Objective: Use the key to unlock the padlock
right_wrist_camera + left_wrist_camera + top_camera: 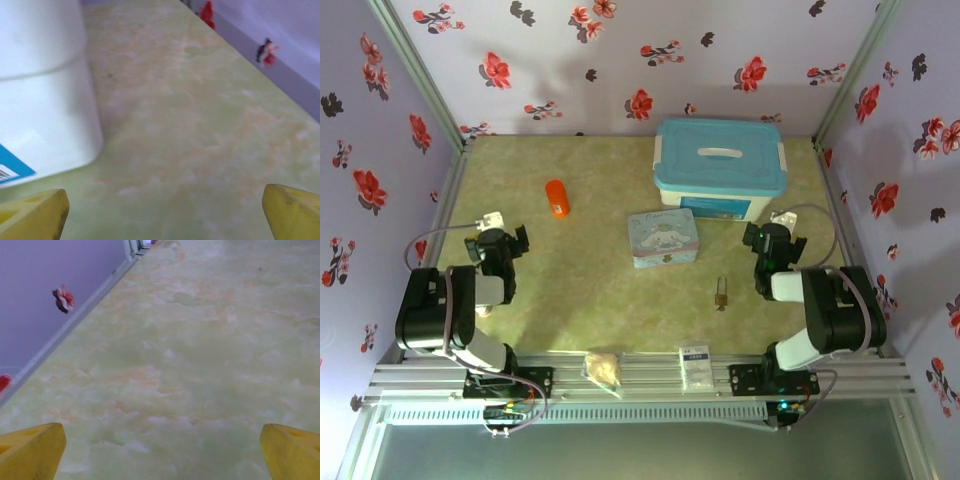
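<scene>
The small brass padlock (pixel 721 297) lies on the green mat, right of centre and toward the front. A thin dark piece extends from its far end; I cannot tell whether that is its shackle or the key. My left gripper (pixel 505 241) is moving low above the left side of the mat, far from the padlock. It is open, with its yellow fingertips (pixel 30 452) wide apart over bare mat. My right gripper (pixel 775 240) is moving a little behind and to the right of the padlock. It is also open, its fingertips (pixel 295 212) spread with nothing between them.
A white box with a blue lid (pixel 720 165) stands at the back right, and its wall (pixel 45 90) is close on the right gripper's left. A pale blue cartoon tin (pixel 664 238) lies mid-table and an orange cylinder (pixel 557 198) back left. A white packet (pixel 694 362) and a beige lump (pixel 603 368) lie on the front rail.
</scene>
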